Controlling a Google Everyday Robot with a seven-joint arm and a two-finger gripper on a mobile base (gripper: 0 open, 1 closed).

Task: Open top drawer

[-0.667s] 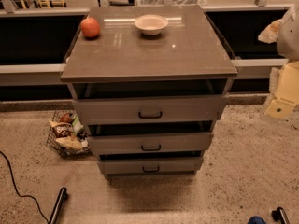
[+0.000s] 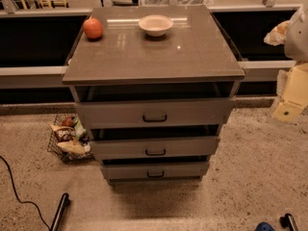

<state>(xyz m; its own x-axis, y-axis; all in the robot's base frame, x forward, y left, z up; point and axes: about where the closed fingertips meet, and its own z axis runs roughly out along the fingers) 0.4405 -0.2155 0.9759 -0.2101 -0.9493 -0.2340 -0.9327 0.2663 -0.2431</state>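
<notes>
- Looking down at a grey drawer cabinet standing on a speckled floor, with a dark ledge running behind it.
- A thin black cable (image 2: 13, 189) curls over the floor at the far left, and a dark rod (image 2: 59, 211) lies near it at the bottom edge.
- A wire basket (image 2: 54, 148) of snack packets sits on the floor, just beside the cabinet's left side.
- A red fruit (image 2: 93, 28) rests at the back left corner of the worktop (image 2: 159, 57).
- A pale bowl (image 2: 155, 25) stands upright at the back centre of the worktop, well apart from the fruit.
- The top drawer (image 2: 110, 113) is directly under the worktop, with a dark gap above its front and a small dark loop handle (image 2: 154, 118) at its centre.
- Two narrower drawers, middle (image 2: 120, 148) and bottom (image 2: 125, 170), are stacked below it.
- The gripper (image 2: 290, 97), cream coloured, hangs at the right edge, level with the top drawer and well apart from its handle. I cannot tell whether it is apart or together.
</notes>
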